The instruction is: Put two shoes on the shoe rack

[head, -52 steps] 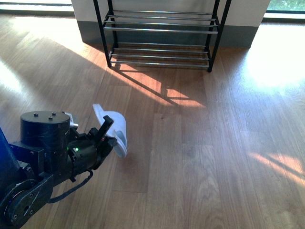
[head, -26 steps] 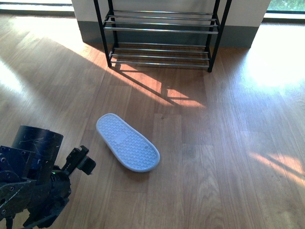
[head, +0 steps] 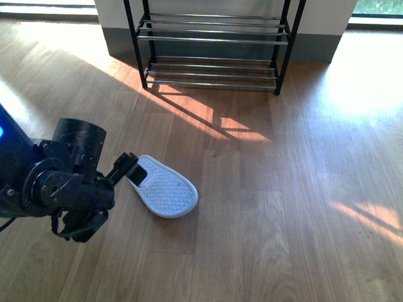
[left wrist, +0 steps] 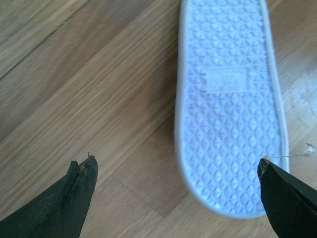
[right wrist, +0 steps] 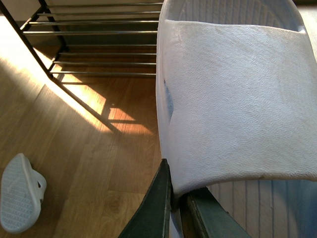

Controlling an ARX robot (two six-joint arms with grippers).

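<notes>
One pale blue slide [head: 165,187] lies sole-up on the wood floor, its ribbed sole [left wrist: 228,99] filling the left wrist view. My left gripper [head: 132,170] hovers at the slide's near end, open, its black fingertips [left wrist: 81,173] spread wide either side of that end [left wrist: 178,168]. My right gripper [right wrist: 173,193], out of the front view, is shut on the strap edge of the other pale blue slide [right wrist: 237,99], held up in the air. The shoe rack [head: 211,47] stands by the far wall, its chrome tiers bare.
The right wrist view shows the rack [right wrist: 99,34] ahead and the floor slide [right wrist: 20,193] lower down. A grey wall base [head: 315,47] runs behind the rack. Bright sun patches [head: 362,82] lie on the floor to the right.
A second ago my left gripper held the slide up; the slide then lay sole-up on the floor. The arm drew back, then came forward to the slide's near end.
</notes>
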